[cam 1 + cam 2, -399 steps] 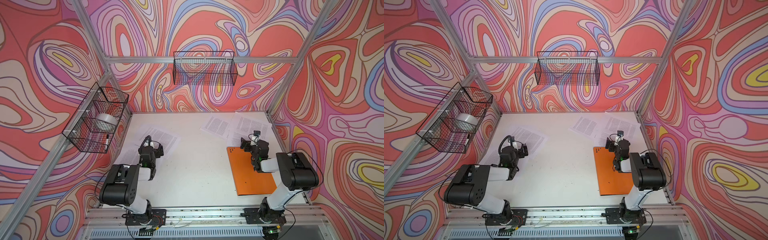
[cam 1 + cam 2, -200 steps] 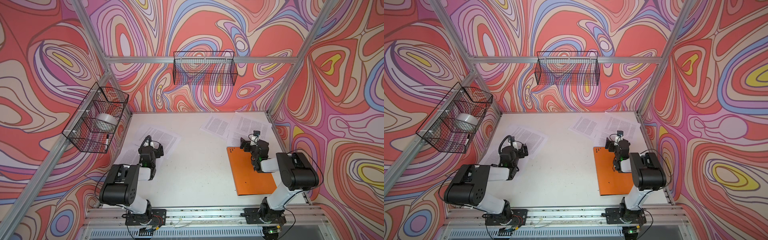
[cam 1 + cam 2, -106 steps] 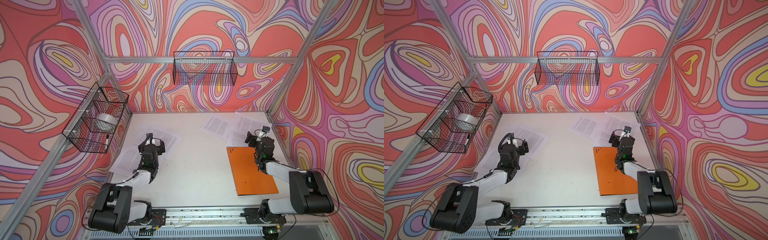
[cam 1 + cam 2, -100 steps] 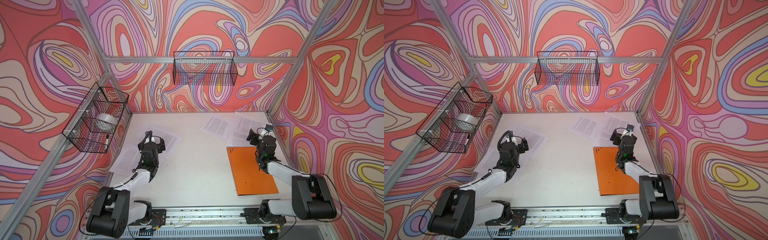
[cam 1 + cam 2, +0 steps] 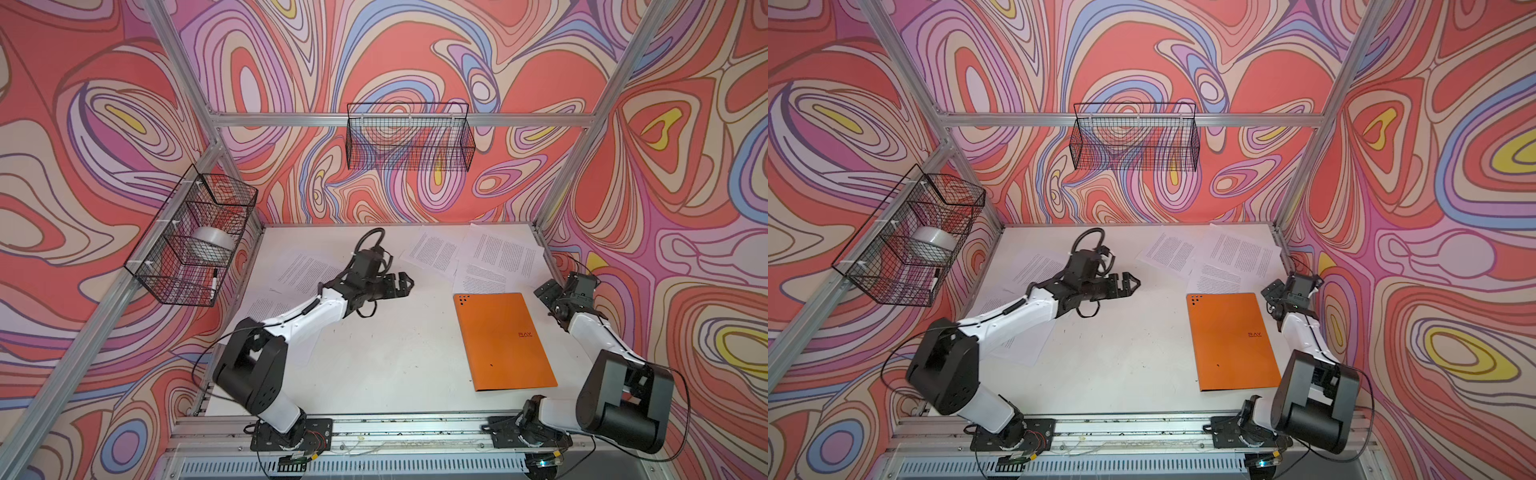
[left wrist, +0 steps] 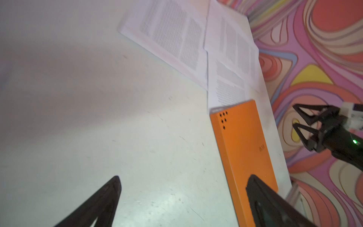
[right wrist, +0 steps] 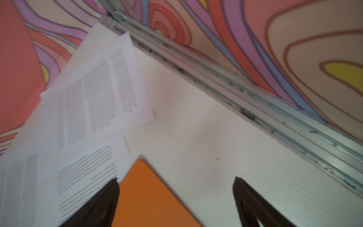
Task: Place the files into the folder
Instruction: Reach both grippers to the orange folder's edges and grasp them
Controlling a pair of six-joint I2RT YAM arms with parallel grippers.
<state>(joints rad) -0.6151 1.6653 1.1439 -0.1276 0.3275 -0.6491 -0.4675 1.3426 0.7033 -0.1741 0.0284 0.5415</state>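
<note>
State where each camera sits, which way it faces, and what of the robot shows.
Both top views: high above the front, looking down at the table; both arms, left gripper, right gripper, folder, files.
Left wrist: on the left arm, facing across the table to folder and files; its open fingers and the right gripper.
Right wrist: on the right arm, facing the folder's corner, files and rail; its open fingers.
Shared: folder and files in all.
</note>
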